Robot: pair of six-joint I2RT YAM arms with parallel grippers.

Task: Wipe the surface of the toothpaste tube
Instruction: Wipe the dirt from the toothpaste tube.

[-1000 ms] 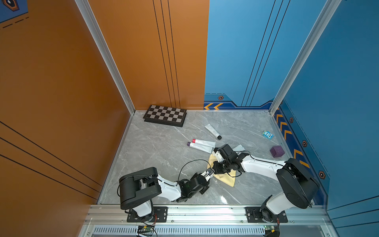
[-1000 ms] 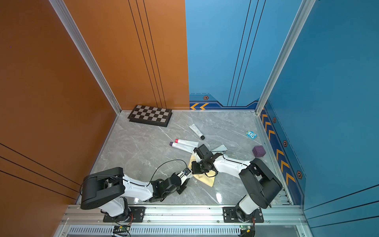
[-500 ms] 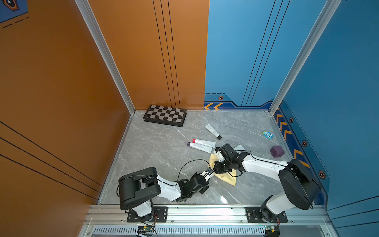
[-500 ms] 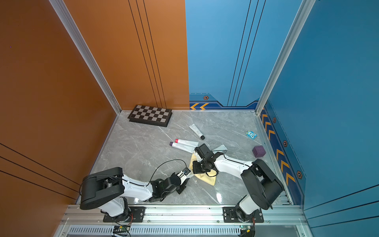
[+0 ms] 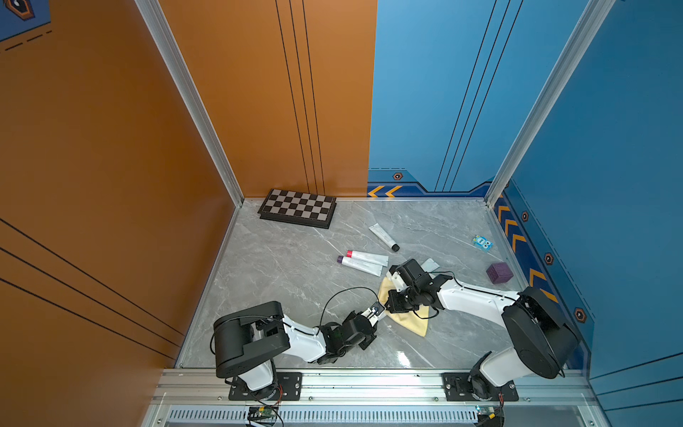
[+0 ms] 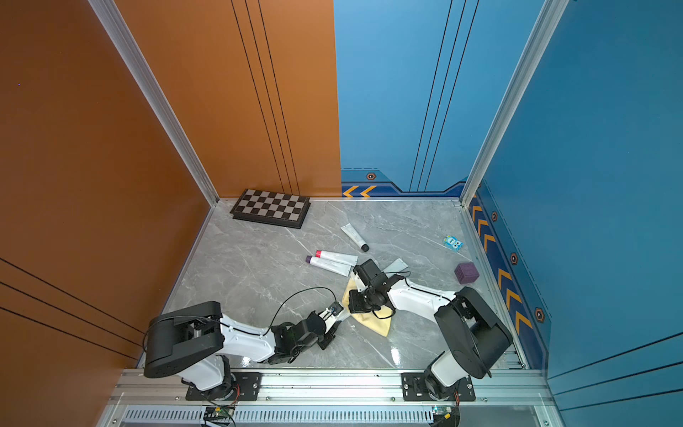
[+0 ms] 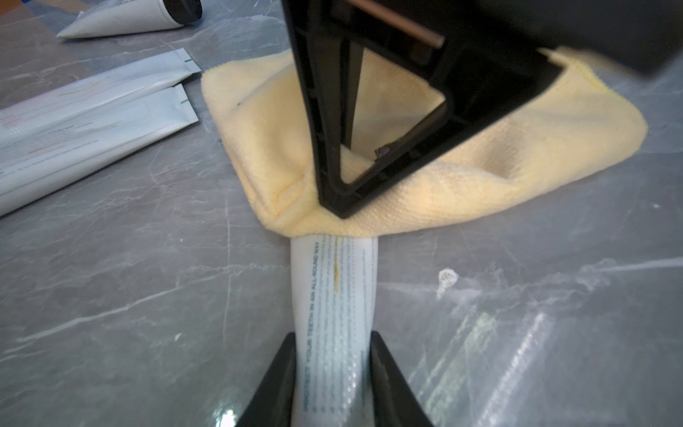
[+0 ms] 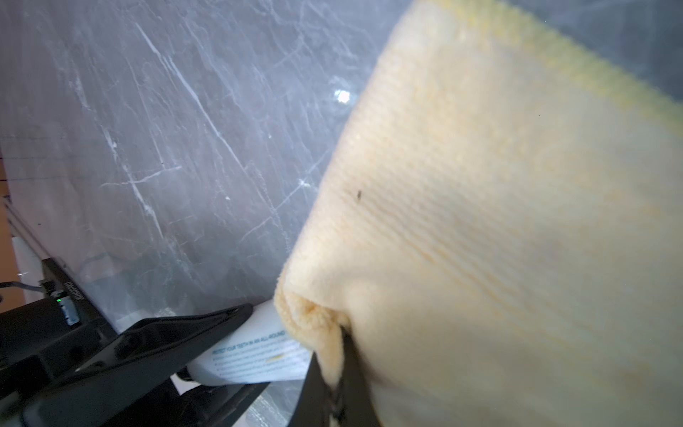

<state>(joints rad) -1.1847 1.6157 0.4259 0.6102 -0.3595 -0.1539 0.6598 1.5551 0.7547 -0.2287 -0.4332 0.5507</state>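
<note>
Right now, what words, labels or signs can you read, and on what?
"PROTECT YOUR TEETH IN AN ALL-ROUND WAY": held toothpaste tube.
Its finer lines: blurred.
Two lying tubes: print too faint.
Blue box: too small.
Orange chevrons, wall strip: no words.

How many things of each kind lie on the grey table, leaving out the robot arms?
Tubes: 4 (black-capped, red-capped, purple-capped, held tube)
Yellow cloth: 1
Chessboard: 1
Purple cube: 1
Blue box: 1
Half-hidden grey piece: 1
Total: 9
</note>
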